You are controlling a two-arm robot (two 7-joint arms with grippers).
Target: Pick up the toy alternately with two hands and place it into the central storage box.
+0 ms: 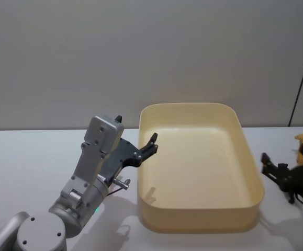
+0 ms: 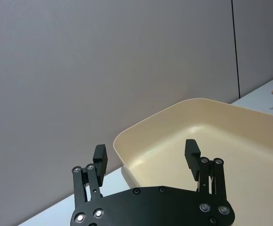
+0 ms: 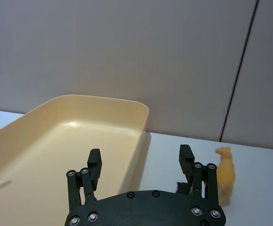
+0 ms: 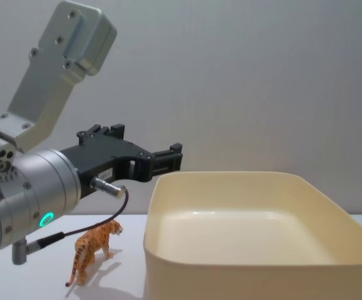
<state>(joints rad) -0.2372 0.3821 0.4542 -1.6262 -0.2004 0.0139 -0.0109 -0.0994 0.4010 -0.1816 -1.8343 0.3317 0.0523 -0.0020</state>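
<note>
The left arm (image 4: 24,194) holds its left claw (image 2: 145,151) released over the left rim of the central storage box (image 4: 231,275), a tiger toy (image 4: 93,247) standing beneath on the counter (image 1: 25,157). Rightward, the right claw (image 3: 140,156) gapes toward a yellow toy (image 3: 225,174), perhaps a giraffe, seemingly ready to grab.

Soft, even light; faint shadows, perhaps overhead.

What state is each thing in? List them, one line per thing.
left end effector: open, empty, raised beside the box's left wall.
right end effector: open, empty, right of the box.
storage box: upright, empty.
tiger toy: standing on the table, left of the box, not gripped.
yellow toy animal: standing on the table, right of the box, not gripped.
</note>
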